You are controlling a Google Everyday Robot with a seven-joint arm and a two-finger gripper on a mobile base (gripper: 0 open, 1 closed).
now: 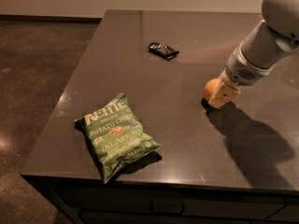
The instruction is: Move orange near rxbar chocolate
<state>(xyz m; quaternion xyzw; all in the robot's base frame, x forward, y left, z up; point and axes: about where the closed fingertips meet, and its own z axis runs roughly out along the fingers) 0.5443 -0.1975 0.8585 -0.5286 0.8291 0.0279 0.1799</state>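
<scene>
- Reaching down from the right edge of the camera view, the arm ends in the gripper, which sits low over the dark table, pressed against the orange.
- The orange rests on the table's right half, with the gripper on its right and near side. The 2 are touching or all but touching.
- How wide the gripper is set, and whether it has a hold on the orange or merely leans on it, I cannot tell from this view.
- The rxbar chocolate lies flat toward the far side of the table, well apart from the orange, up and to the left of it in the view. Its long axis runs on a diagonal, from far-left to near-right.
- That direction is what the coming move turns on. The bar lies on the side of the orange opposite the gripper, so travel toward it looks unobstructed, with bare table between the 2.
- A green chip bag lies at the near left, well off that line.
- My judgement: the orange is reached but not yet carried, and only 1 arm is there to do it.
</scene>
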